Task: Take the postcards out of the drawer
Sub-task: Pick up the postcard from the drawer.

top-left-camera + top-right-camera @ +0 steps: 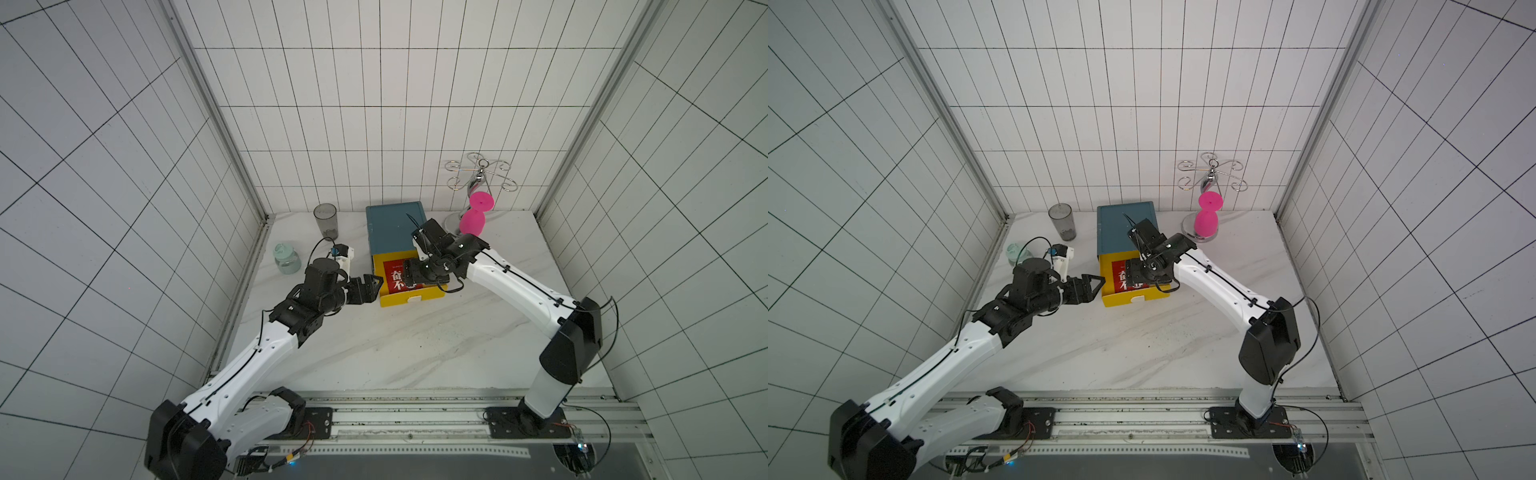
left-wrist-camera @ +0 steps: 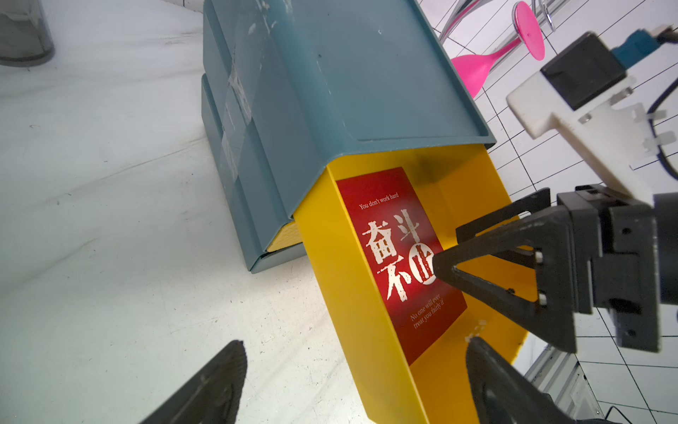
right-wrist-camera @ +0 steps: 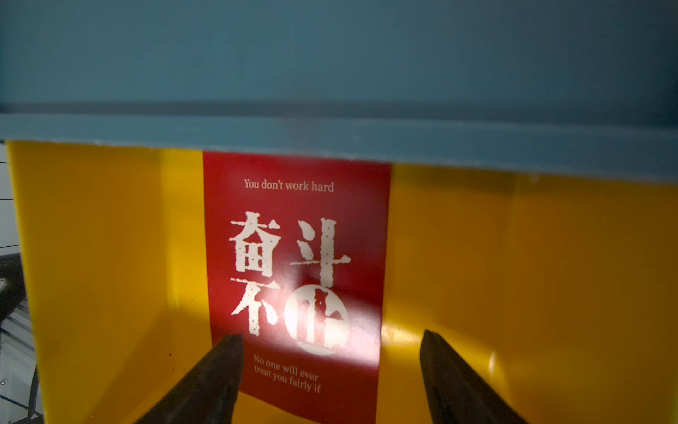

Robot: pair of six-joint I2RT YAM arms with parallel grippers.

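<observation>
Arms (image 1: 266,349) meet at blue cabinet (image 1: 395,226); yellow drawer (image 1: 395,300) stands pulled out.
Red postcard (image 3: 293,257) lies flat on the drawer floor; right gripper (image 3: 332,334), spread, hangs over it, likely for a pinch; left gripper (image 2: 356,341), spread and empty, flanks the drawer.

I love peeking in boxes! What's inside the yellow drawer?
A red postcard with white lettering lies flat in the yellow drawer. Cards beneath it would be covered; the blue cabinet hides the drawer's back.
</observation>
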